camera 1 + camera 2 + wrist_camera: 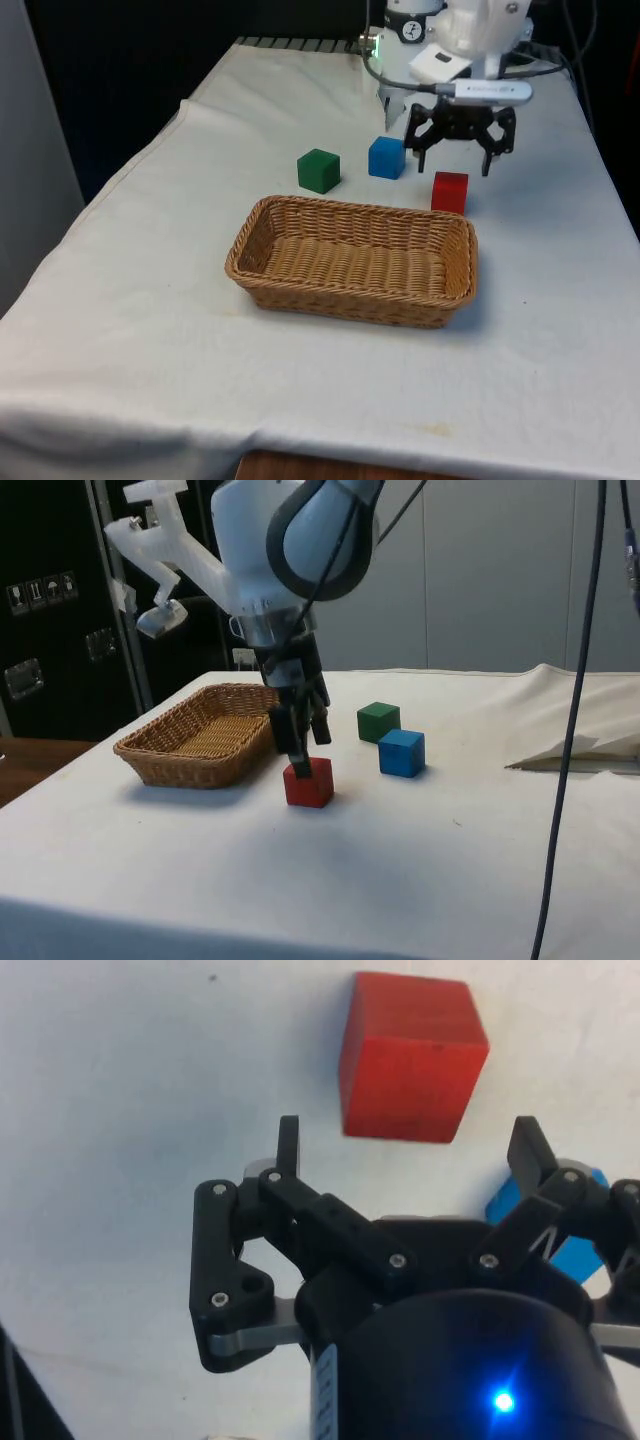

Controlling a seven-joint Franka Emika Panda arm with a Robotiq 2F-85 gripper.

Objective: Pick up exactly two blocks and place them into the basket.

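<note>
Front view, read left to right. The green block sits well off to my gripper's side, toward the front view's left, and apart from the others. The blue block comes next, just beside my gripper and level with it on the cloth. My gripper hangs low over the table with its fingers spread wide and nothing between them. The red block lies just below and slightly forward of the fingertips, on the side facing the basket. In the wrist view the red block sits ahead of the two fingers rather than between them. I therefore judge that I am not yet centred over it. The wide opening suits the block, which looks narrower than the gap. The basket stands nearer the camera than all three blocks, its far rim close to the red block, and it holds no blocks. I judge the task not yet begun: three blocks remain to be moved. The red one is the likeliest first pick, since it lies nearest both my fingertips and the basket.
</note>
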